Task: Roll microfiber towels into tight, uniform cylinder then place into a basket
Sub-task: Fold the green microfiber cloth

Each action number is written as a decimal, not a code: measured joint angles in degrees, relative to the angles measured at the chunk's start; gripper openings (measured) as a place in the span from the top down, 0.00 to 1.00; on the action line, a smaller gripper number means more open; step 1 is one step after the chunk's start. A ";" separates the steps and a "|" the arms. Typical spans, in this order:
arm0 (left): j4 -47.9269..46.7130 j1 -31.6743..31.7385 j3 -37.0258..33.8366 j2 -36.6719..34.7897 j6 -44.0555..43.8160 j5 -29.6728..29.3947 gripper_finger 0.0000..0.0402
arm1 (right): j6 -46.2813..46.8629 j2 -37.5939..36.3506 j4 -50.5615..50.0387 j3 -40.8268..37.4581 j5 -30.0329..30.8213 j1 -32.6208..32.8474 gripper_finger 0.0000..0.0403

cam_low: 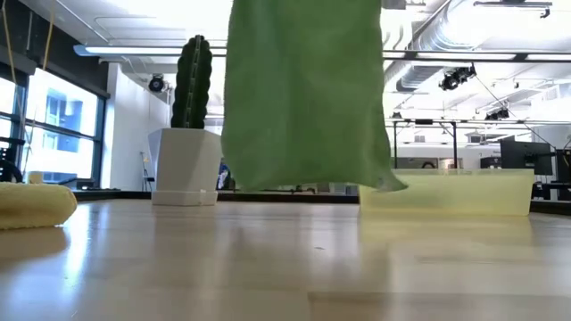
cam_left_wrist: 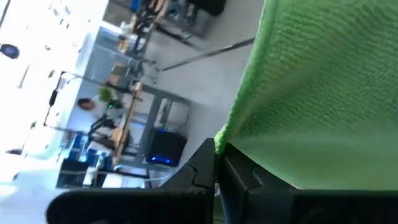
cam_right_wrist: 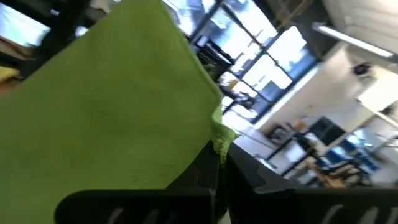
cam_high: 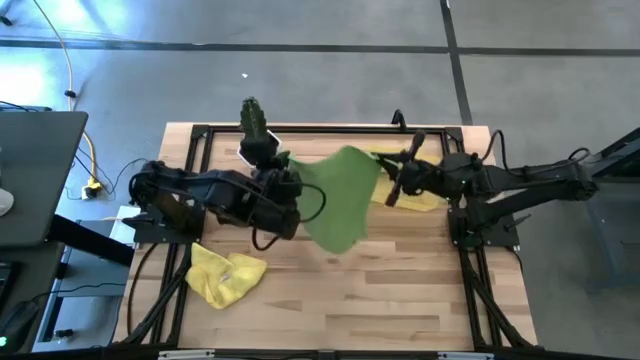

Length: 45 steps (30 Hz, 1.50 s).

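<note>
A lime green towel (cam_high: 340, 200) hangs spread between my two grippers above the middle of the table; in the low view (cam_low: 308, 98) its lower edge hangs just above the tabletop. My left gripper (cam_high: 292, 182) is shut on its left upper corner and my right gripper (cam_high: 386, 180) on its right upper corner. A yellow towel (cam_high: 226, 275) lies crumpled on the table near the front left. The yellow basket (cam_high: 420, 195) rests on the table under the right arm. A second green towel is not in view. My left gripper pinches the towel's corner (cam_left_wrist: 221, 142) between its two fingers (cam_left_wrist: 202, 165), right at the hem. The cloth spreads away from the fingers, lifted off the table. My right gripper pinches the opposite upper corner (cam_right_wrist: 217, 142) between its two fingers (cam_right_wrist: 208, 168). The top edge runs between the two grippers and the towel hangs below it.
A white pot with a green cactus (cam_high: 253, 122) stands at the far edge, left of centre, also seen in the low view (cam_low: 189, 134). The basket (cam_low: 455, 192) stands at the right rear. Bare wooden tabletop (cam_high: 400, 290) lies toward the near edge.
</note>
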 joint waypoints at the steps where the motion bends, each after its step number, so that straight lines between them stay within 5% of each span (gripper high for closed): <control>1: -0.02 0.54 0.02 0.02 -0.04 0.00 1.00 | -0.91 0.30 1.17 0.00 -0.01 -0.86 1.00; 8: -0.22 2.65 -0.04 0.20 1.22 0.16 1.00 | -4.47 1.04 6.23 0.00 -0.10 -5.15 1.00; 12: -0.42 1.97 -0.02 0.20 -3.10 1.67 1.00 | 3.52 0.92 2.89 0.00 -2.16 -4.60 1.00; 17: -0.15 -2.17 -0.91 0.58 -14.09 19.97 1.00 | 23.01 1.04 -12.06 -0.08 -12.54 -1.54 1.00; 21: 0.90 -7.59 -6.10 3.54 -21.51 30.35 1.00 | 37.41 1.52 -18.72 -4.09 -15.03 4.15 1.00; 32: 10.86 -16.96 -11.76 13.07 -30.71 44.06 1.00 | 70.45 4.14 6.13 -21.92 -13.28 26.45 1.00; 38: 14.86 -17.49 -11.77 15.89 -28.03 49.81 1.00 | 74.97 12.01 8.63 -22.32 -8.44 31.84 1.00; 45: 15.92 -15.57 -13.26 15.98 -30.73 50.53 1.00 | 78.12 19.49 9.04 -22.21 -10.48 31.96 1.00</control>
